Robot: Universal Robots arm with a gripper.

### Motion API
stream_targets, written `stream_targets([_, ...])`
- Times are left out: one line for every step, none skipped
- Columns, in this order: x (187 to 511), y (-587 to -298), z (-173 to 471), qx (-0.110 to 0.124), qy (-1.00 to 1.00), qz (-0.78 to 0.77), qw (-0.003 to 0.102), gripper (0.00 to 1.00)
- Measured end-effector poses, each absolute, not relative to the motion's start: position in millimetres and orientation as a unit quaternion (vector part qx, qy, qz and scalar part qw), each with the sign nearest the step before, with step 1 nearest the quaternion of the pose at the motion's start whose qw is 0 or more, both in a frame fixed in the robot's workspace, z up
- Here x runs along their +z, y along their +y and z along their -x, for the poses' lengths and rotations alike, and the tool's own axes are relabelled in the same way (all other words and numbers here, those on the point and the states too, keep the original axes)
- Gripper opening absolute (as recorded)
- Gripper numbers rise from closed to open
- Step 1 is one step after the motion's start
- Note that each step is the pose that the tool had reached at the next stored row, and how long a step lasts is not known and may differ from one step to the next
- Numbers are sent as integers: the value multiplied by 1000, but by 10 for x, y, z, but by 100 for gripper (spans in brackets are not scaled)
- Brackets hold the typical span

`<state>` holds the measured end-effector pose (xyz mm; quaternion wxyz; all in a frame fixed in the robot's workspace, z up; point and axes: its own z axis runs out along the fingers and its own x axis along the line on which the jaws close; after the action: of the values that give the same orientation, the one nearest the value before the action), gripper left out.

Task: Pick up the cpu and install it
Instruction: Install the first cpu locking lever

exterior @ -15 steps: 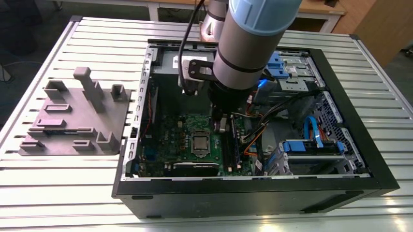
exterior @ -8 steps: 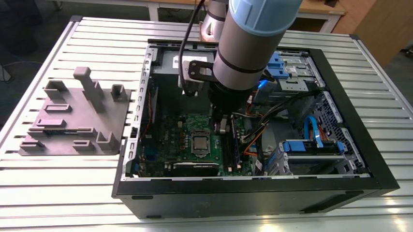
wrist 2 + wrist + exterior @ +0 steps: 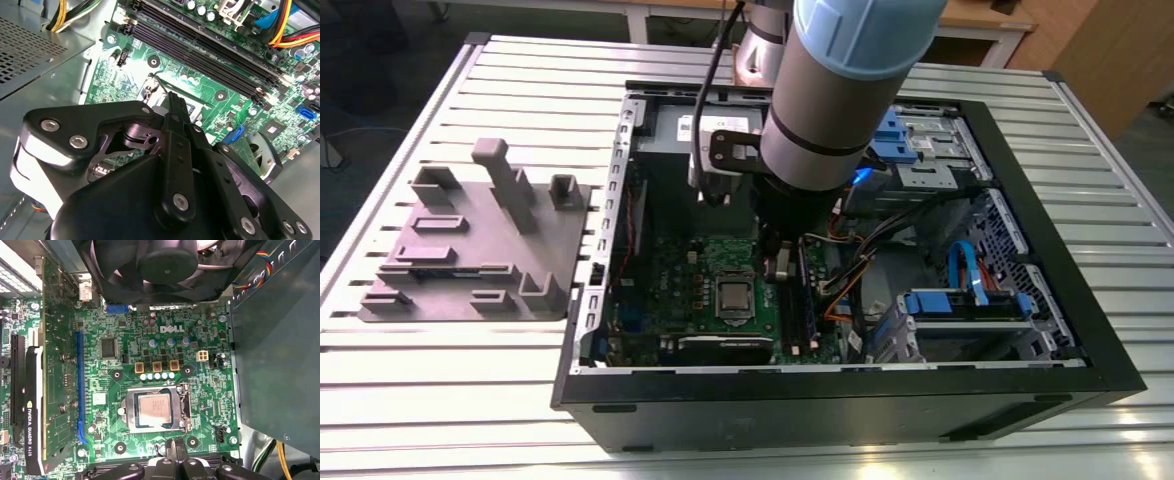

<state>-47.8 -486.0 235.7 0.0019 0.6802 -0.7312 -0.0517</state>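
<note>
An open computer case [image 3: 881, 400] is laid on a slatted table [image 3: 440, 400]. The cpu [image 3: 154, 408] is seated flat in the silver socket frame [image 3: 131, 412] on the green motherboard [image 3: 125, 330]. The gripper [image 3: 176, 447] is held just beside the socket, apparently above the board, its fingers [image 3: 176, 112] pressed together on nothing. A grey moulded tray [image 3: 467, 250] is set outside the case.

Cpu [image 3: 154, 409] sits flat in silver socket frame [image 3: 131, 412] on green mobo [image 3: 125, 330]; black fan [image 3: 165, 262] near; gripper [image 3: 176, 457] w/ fingers together beside socket.
</note>
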Motion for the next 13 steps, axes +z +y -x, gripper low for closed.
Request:
stream_targets([2357,-4860,478,-52,-731,-680,2,10])
stream_targets([2358,-4861,478,-52,-731,-680,2,10])
stream_targets([2358,-4861,477,-52,-731,-680,2,10])
stream_targets([2358,-4861,477,-52,-731,-680,2,10])
stream_targets([2358,-4861,477,-52,-731,-680,2,10])
stream_targets([2358,-4861,478,-52,-731,-680,2,10])
stream_targets([2358,-4861,477,-52,-731,-680,2,10])
stream_targets([2358,-4861,478,-52,-731,-680,2,10])
stream_targets([2358,-4861,478,-52,-731,-680,2,10])
stream_targets([2358,-4861,478,-52,-731,-680,2,10])
stream_targets([2358,-4860,477,-52,-731,-680,2,10])
stream_targets([2358,-4861,477,-52,-731,-680,2,10])
stream_targets([2358,-4861,478,-52,-731,-680,2,10])
